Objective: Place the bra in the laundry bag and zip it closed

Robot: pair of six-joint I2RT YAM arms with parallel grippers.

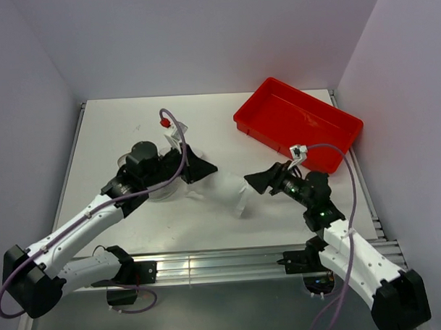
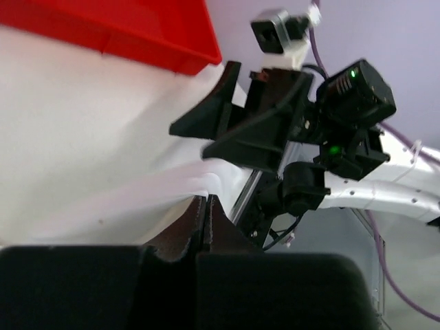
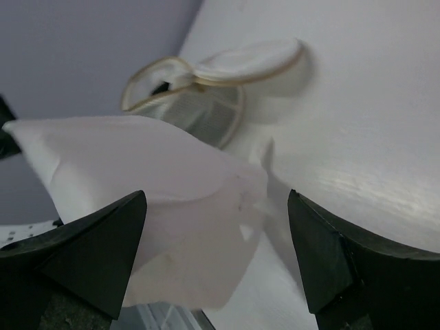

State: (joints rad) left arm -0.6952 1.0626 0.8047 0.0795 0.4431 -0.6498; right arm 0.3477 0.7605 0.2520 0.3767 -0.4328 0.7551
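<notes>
Okay, the risk first. The bra (image 1: 229, 190) is strung up off the table (image 1: 118, 132) between my two arms, and as far as I can tell only one tool has a real hold on it. If that pinch is on a thin edge or a strap, any tug toward the laundry bag (image 3: 199, 113) could slide the fabric free and drop it short of the opening.

The bag is light mesh, lying with its round flap folded back and its mouth open, tucked close under my left arm in the top view. A clumsy sweep of that arm could shove it or roll the mouth away. The arms are also nose to nose over the cloth, so a hasty move could knock them together. Later on, a trailing strap left across the rim would foul the zipper.

Now the tools. My left tool (image 2: 205, 214) has its fingers pressed together with white cloth feeding straight into the seam, so I read it as clamped on the bra. My right tool (image 3: 216, 206) stands wide apart, fingers either side of the hanging cloth with a gap on the right side only, gripping nothing. The red tray (image 1: 299, 122) sits at the far right, well apart from all this.
</notes>
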